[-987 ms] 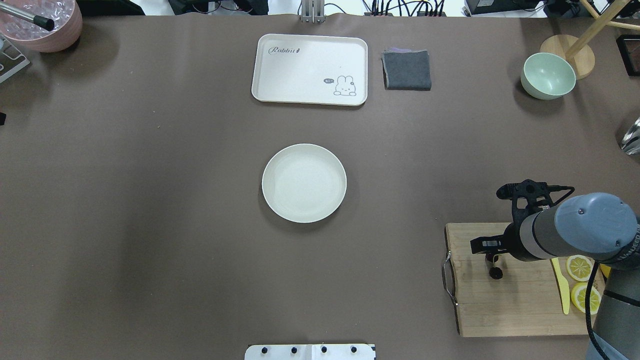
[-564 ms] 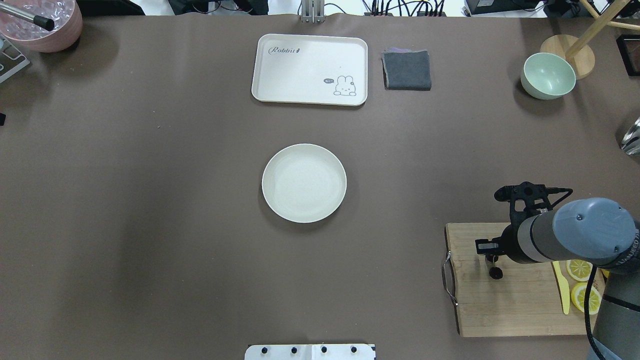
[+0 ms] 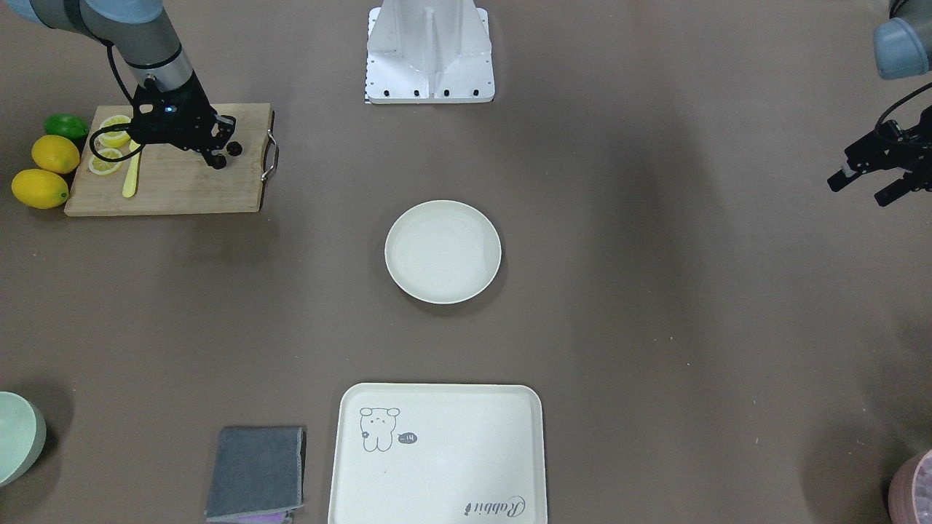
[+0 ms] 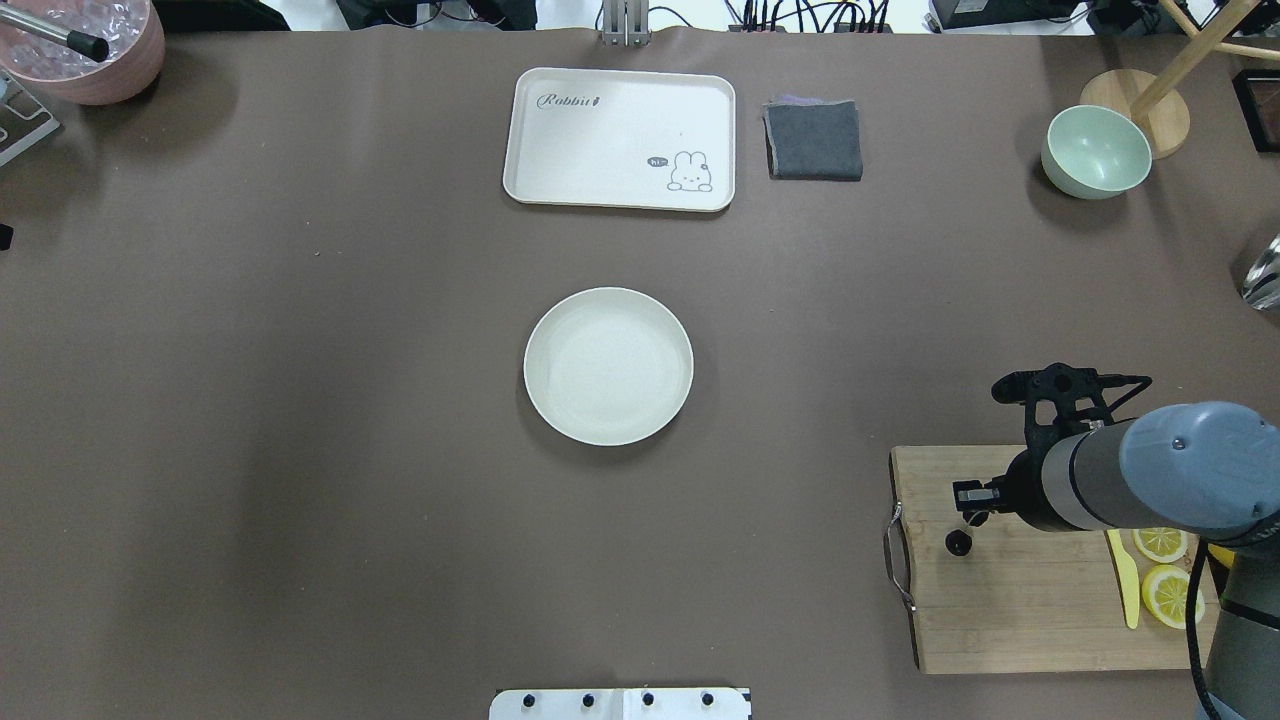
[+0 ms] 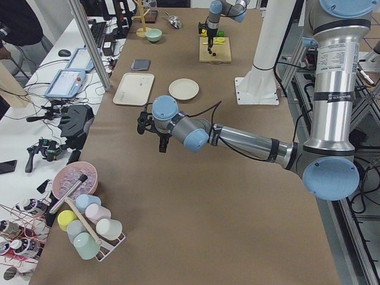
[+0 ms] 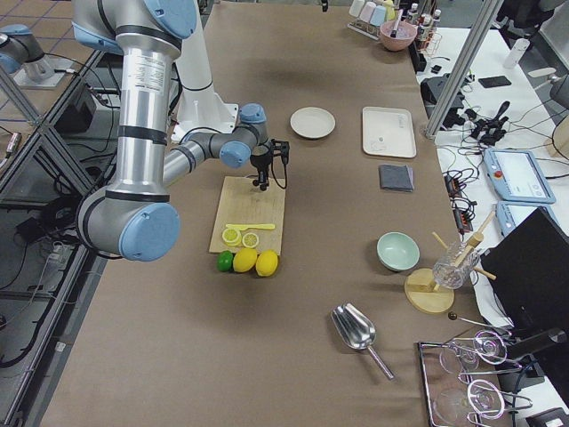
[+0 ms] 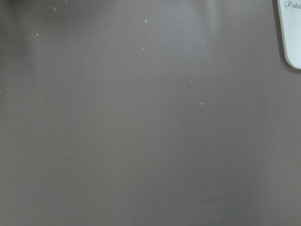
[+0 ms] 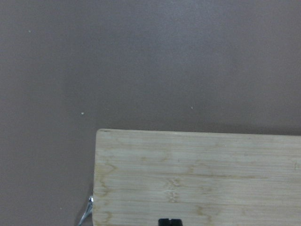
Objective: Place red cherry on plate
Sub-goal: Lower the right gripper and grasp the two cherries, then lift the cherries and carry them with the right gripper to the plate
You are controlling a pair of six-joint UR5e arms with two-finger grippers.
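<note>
Cargo: red cherry (image 4: 958, 543), tiny dark fruit on a thin stem, hanging just below the right gripper (image 4: 975, 497) above the handle end of the cutting board (image 4: 1020, 610). It appears clear of the wood. Two dark balls resolve in the overhead view.

Fingers look pinched together on the stem, with the fruit dangling free beneath; the wrist view does not show the contact.

Handling judgement:
- Very light, so weight is no issue.
- Round, glossy skin, likely slippery and easily bruised, so the stem is the better hold.
- The stem is thin and may slip or tear, and the fruit will swing on fast moves. Carry slowly.

Plate (image 4: 608, 366) sits bare at table centre, well apart from the board.

Left gripper (image 3: 861, 188) hovers over the far side of the table, fingers spread, holding nothing.
</note>
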